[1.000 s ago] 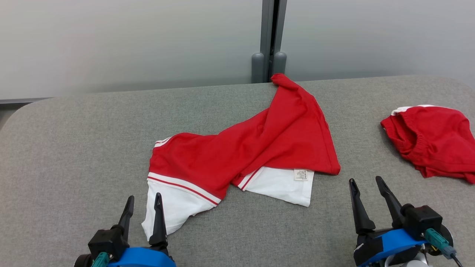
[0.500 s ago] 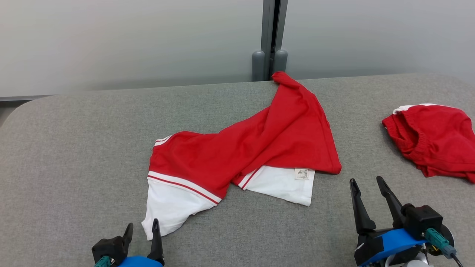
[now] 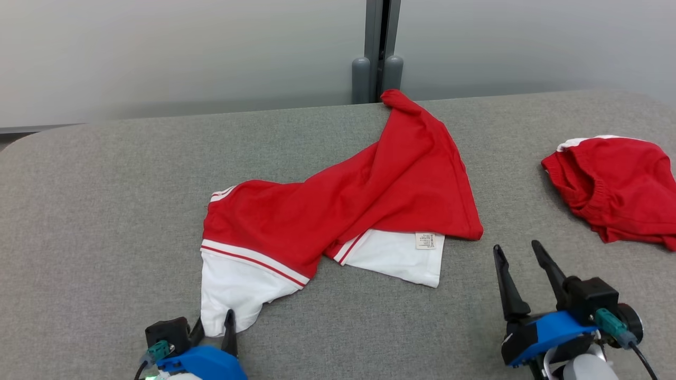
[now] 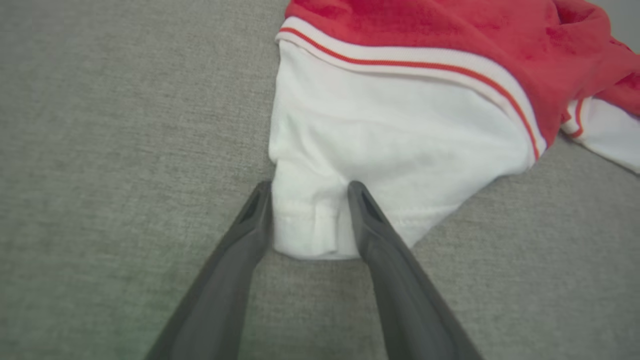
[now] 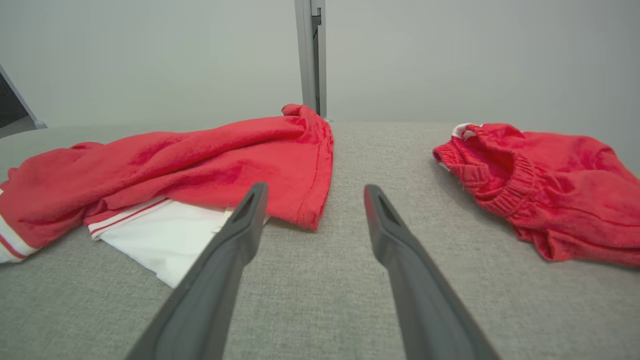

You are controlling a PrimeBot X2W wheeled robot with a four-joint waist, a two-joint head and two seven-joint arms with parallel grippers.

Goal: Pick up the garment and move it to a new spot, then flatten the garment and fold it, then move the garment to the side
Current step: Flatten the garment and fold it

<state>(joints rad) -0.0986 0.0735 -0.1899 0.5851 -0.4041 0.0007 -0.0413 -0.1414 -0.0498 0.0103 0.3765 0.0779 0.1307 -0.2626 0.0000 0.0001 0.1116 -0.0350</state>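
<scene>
The garment [image 3: 343, 211] is a crumpled red piece with white panels and red-white stripes, lying mid-table and reaching the far edge. Its white lower-left corner [image 4: 310, 220] lies between the two fingers of my left gripper [image 4: 309, 187], whose jaws still stand apart on either side of the hem. In the head view the left gripper [image 3: 214, 322] sits low at the table's near edge, at that corner. My right gripper [image 3: 516, 247] hovers open over bare table, right of the garment's white panel with the label [image 3: 425, 240]. The right wrist view shows the right gripper [image 5: 315, 188] holding nothing.
A second red garment [image 3: 618, 190] with an elastic band lies bunched at the table's right edge, also seen as the red bundle [image 5: 540, 185]. The grey fabric-covered table [image 3: 105, 211] has rounded corners. A grey post [image 3: 376, 53] stands against the wall behind.
My left gripper has come down to the white corner, which now lies between its fingers. The head camera has shifted slightly. The right gripper has stayed put.
</scene>
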